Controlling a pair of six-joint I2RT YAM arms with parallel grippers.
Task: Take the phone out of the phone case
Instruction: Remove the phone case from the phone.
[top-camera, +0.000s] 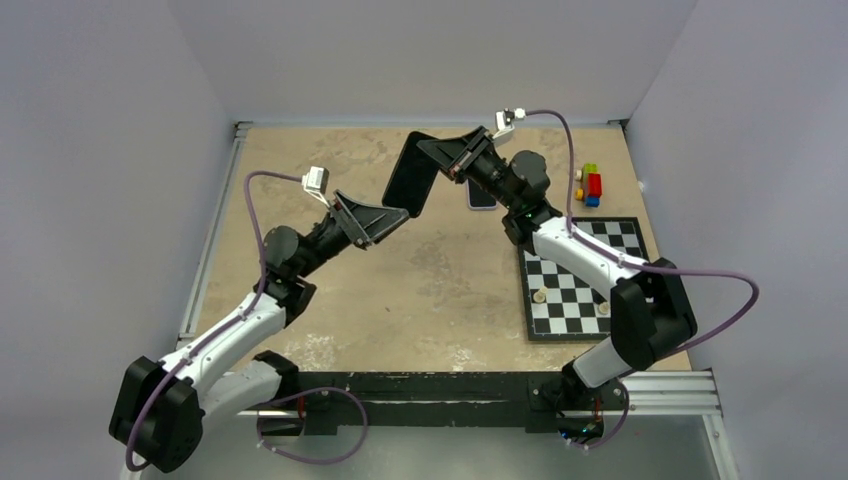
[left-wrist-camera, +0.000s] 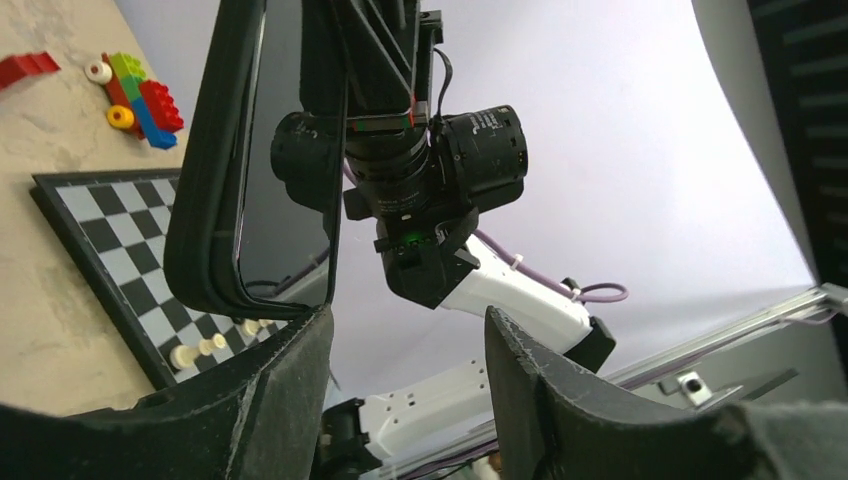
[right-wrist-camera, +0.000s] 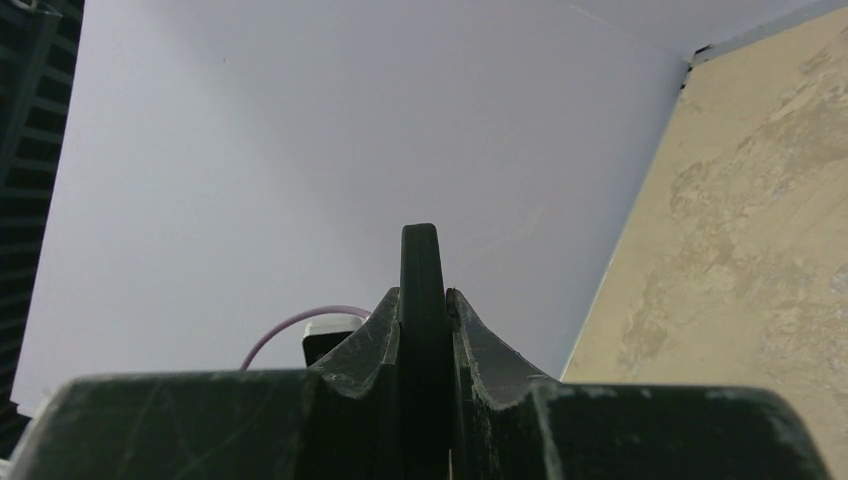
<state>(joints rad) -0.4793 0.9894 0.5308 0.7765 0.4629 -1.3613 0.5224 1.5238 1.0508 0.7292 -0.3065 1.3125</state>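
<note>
The phone case (left-wrist-camera: 208, 180) has a matt, rubbery-looking black rim round a glossy dark face, the table (top-camera: 400, 290) looks like matt mottled stone, and the toy bricks (left-wrist-camera: 152, 105) are shiny plastic.

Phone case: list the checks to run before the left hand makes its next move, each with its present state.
1. Right hand clamped on the edge of the phone case: ok.
2. Phone case held up off the table: ok.
3. Left hand open wide enough to take the case: ok.
4. Case between the left hand's fingers: not ok. In the left wrist view the gap is empty and the case stands off to one side.
5. Phone seated inside the case: cannot tell. Only a dark glossy face inside the rim shows.
6. Chessboard and toy blocks away from both hands: ok.
</note>
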